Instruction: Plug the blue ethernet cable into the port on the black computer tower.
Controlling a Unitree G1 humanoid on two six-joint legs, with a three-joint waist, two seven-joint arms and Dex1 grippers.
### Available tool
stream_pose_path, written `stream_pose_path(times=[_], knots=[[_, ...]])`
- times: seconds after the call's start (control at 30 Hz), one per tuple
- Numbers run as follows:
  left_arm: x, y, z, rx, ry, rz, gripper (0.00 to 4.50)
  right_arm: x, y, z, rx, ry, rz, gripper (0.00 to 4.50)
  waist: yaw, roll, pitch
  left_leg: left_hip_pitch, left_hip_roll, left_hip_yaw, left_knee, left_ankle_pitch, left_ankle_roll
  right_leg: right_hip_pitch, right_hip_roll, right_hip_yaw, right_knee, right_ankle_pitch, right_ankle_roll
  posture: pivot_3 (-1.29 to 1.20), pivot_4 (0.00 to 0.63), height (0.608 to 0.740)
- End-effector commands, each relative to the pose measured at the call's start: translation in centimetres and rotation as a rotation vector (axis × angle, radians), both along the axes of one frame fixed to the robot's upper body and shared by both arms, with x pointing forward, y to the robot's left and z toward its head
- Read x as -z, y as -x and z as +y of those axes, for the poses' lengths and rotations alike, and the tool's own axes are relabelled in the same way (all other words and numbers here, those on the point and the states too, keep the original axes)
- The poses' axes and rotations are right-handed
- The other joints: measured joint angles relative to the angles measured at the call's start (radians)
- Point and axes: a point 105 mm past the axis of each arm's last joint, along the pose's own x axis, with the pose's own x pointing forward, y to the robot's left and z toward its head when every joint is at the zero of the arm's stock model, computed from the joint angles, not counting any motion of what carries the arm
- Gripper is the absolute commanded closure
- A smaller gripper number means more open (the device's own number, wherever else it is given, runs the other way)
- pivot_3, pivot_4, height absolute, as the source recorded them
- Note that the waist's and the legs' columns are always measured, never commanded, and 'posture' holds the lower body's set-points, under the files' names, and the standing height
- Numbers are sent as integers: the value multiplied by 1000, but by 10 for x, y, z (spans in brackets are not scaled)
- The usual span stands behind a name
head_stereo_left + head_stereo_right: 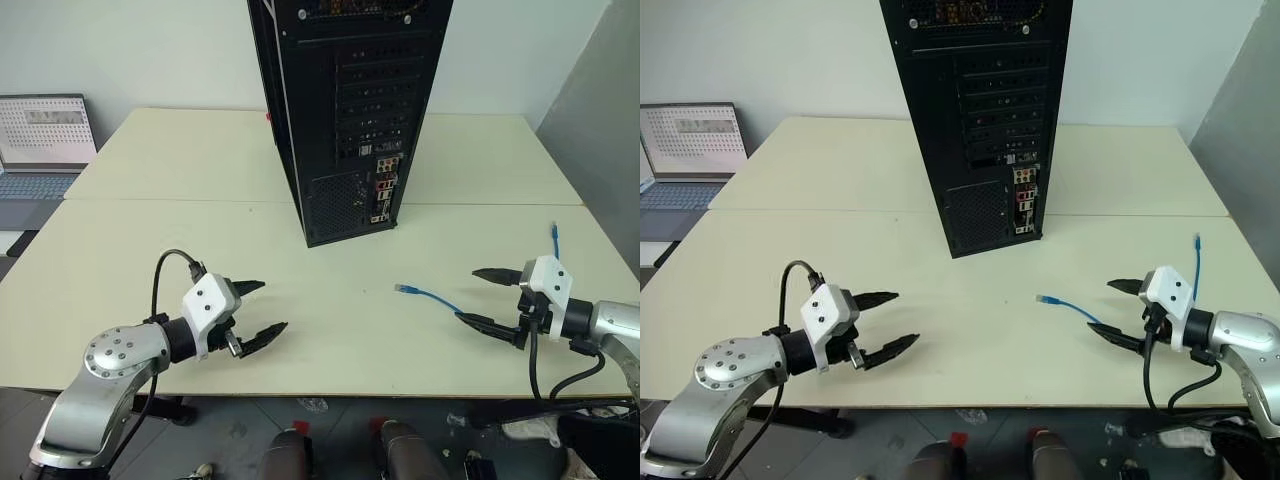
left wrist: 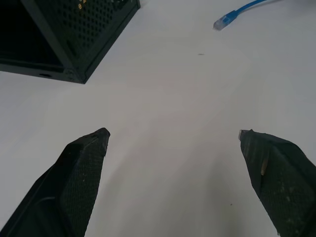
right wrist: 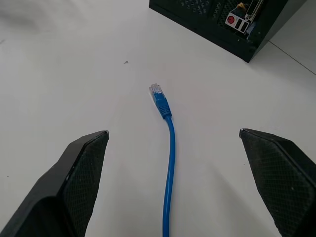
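The black computer tower (image 1: 340, 110) stands upright at the middle of the cream table, its rear face toward me with a cluster of coloured connectors (image 1: 385, 185) low on the right; I cannot single out the port among them. The blue ethernet cable (image 1: 428, 296) lies flat on the table to the right of centre, its clear plug (image 3: 156, 91) pointing toward the tower and its far end (image 1: 554, 236) curling up behind my right arm. My right gripper (image 1: 480, 298) hovers open just behind the cable, which runs between its fingers (image 3: 79, 182). My left gripper (image 1: 262, 307) hangs open over bare table at the front left.
A grey laptop (image 1: 40, 150) with a lit screen sits on a separate surface at the far left. The table (image 1: 180, 230) is made of two joined tops with a seam across the middle. The table's front edge runs just below both grippers. A grey wall panel rises at the right.
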Motion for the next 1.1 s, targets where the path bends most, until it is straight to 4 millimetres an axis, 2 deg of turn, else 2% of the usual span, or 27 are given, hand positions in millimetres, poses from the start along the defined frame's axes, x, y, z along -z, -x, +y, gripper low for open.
stream_pose_path(times=[0.03, 0.33, 0.53, 0.73, 0.93, 1.07, 1.1], knots=[[-12, 5, -2, 32, -8, -47, 44, -9, -1, 1, -13, 12, -42, 0, 0, 0, 0, 0, 0, 0, 0, 0, 0, 0, 0, 0, 0, 0, 0, 0, 150, 740], [-5, 10, -4, 55, -33, -29, 44, -8, -2, 4, -11, 15, -36, 0, 0, 0, 0, 0, 0, 0, 0, 0, 0, 0, 0, 0, 0, 0, 0, 0, 150, 740], [0, 14, -16, 118, -45, -13, 44, 0, -8, 23, -40, -2, -11, 0, 0, 0, 0, 0, 0, 0, 0, 0, 0, 0, 0, 0, 0, 0, 0, 0, 150, 740], [-4, 20, -33, 241, 4, 52, 44, 23, -22, 36, -44, -22, 48, 0, 0, 0, 0, 0, 0, 0, 0, 0, 0, 0, 0, 0, 0, 0, 0, 0, 150, 740], [-8, 18, -39, 272, 16, 37, 44, 47, -38, 32, -1, -6, 99, 0, -1, 0, 0, 0, 0, 0, 0, 0, 0, 0, 0, 0, 0, 0, 0, 0, 150, 740], [-8, 21, -42, 302, 40, 48, 44, 55, -43, 27, 15, 19, 116, 0, -1, 0, 0, 0, 0, 0, 0, 0, 0, 0, 0, 0, 0, 0, 0, 0, 150, 740], [-9, 21, -43, 305, 42, 49, 0, 56, -43, 26, 14, 25, 115, 367, -1, 0, 0, 0, 0, 0, 0, 0, 0, 0, 0, 0, 0, 0, 0, 0, 150, 740]])
